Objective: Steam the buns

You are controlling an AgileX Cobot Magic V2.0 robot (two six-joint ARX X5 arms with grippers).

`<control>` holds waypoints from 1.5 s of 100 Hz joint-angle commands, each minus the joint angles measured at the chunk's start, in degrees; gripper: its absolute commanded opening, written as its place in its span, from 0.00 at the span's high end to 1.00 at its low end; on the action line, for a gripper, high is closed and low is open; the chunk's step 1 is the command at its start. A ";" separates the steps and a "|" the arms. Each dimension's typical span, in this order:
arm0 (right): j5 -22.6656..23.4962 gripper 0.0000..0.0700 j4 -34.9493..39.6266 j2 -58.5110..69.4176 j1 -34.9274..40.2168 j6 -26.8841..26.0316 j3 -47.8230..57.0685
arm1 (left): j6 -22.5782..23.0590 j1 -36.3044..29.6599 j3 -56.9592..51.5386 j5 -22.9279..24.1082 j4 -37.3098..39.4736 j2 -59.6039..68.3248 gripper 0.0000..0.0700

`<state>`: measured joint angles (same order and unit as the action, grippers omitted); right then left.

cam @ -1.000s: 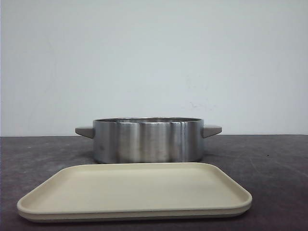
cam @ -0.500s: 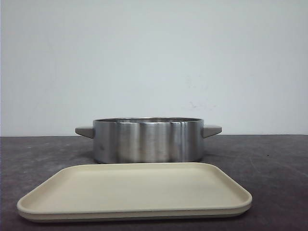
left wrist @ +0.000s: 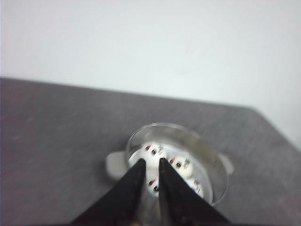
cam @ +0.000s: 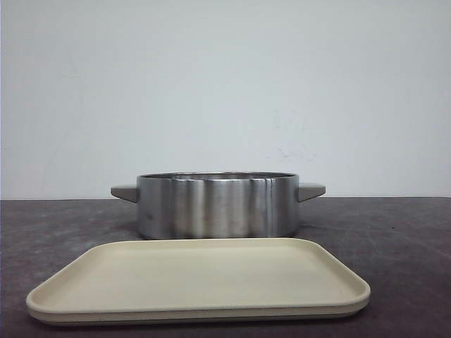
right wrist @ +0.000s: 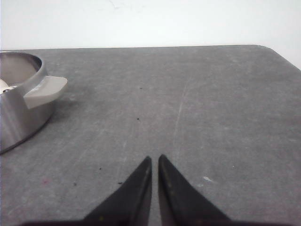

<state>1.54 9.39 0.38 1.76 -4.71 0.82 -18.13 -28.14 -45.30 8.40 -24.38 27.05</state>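
Dark grey table (cam: 409, 232) under a plain white wall (cam: 225, 84). Buns (left wrist: 181, 165) inside the steel pot (cam: 217, 205), seen from above in the left wrist view: white domes with dark face marks, packed close on the pot floor, blurred; four apparent, one partly hidden behind the finger tips. From the front, hidden by the pot wall. Pot upright at table centre, grey handles (cam: 311, 191) sticking out at 3 and 9 o'clock. Beige tray (cam: 199, 280) at 6 o'clock from the pot in the front view, just in front of it, flat and bare; touching or apart, cannot tell.

Left gripper (left wrist: 150, 164) raised on the near side of the pot, not over it, black fingers (left wrist: 133, 184) nearly pressed together with only a thin slit between, pinching nothing. Right gripper (right wrist: 154, 161) low over bare table, well apart from the pot at about 3 o'clock, fingers likewise almost closed, holding nothing. Neither arm visible from the front.
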 commanded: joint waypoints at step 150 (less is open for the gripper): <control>-0.07 0.98 -0.77 -0.17 -0.02 0.04 -0.13 | 9.62 25.94 44.52 -4.42 13.51 -26.88 1.00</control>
<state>1.52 9.23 0.38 1.76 -4.71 0.82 -11.53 -2.15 -1.85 4.21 -10.41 0.30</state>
